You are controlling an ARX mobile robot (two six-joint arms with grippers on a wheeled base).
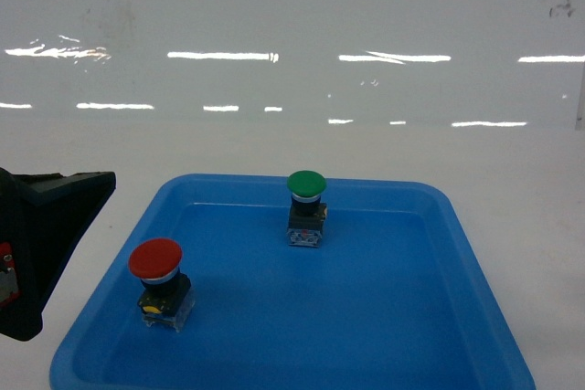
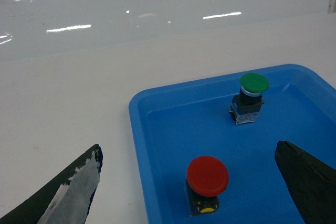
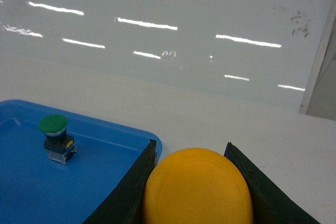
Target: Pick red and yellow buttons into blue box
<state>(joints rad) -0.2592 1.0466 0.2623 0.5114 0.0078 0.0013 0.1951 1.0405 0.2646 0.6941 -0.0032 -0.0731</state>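
Right gripper (image 3: 195, 182) clamps the yellow domed push-button (image 3: 197, 187) between its black fingers, beside the shallow blue plastic tray (image 3: 105, 129). Left gripper (image 2: 189, 182) hangs spread high up, left of the red-capped push-button (image 2: 207, 176) in the tray, not touching it; a green-capped button (image 1: 306, 185) stands farther back.

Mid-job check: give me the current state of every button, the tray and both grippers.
red button: upright in the tray, not gripped.
green button: upright in the tray, untouched.
yellow button: clamped between the right gripper's fingers.
blue tray: on the white table, holding two buttons.
left gripper: open, fingers high up, left of the red button.
right gripper: shut on the yellow button.
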